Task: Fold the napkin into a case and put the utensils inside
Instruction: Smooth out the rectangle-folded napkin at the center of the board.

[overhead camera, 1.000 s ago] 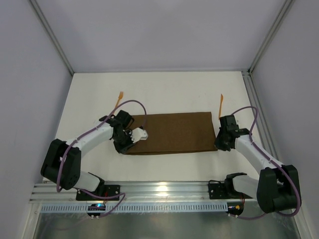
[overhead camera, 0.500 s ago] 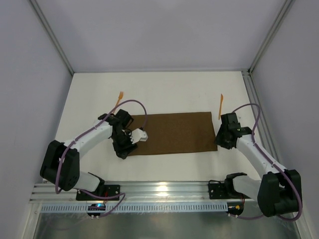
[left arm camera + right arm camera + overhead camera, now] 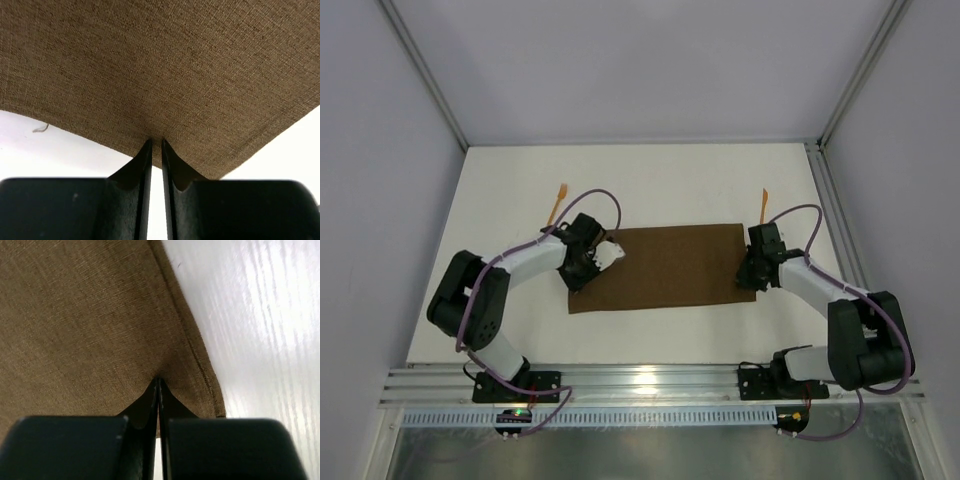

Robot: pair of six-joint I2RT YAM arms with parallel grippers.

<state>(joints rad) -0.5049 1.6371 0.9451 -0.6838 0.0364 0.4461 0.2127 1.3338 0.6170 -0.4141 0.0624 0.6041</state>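
The dark brown napkin lies flat as a wide rectangle in the middle of the table. At its left edge my left gripper is shut over the napkin, jaws nearly together and tips just above the cloth. My right gripper is shut on the napkin close to its hemmed right edge. Two orange utensils lie on the bare table beyond the cloth, one at the far left and one at the far right. No folded case shows.
The white table is boxed in by pale walls at the back and sides. A metal rail with the arm bases runs along the near edge. Purple cables loop over both arms.
Both grippers opened, then shut again. They moved from the napkin's near corners a little farther up its short edges. The napkin has kept its shape and place.
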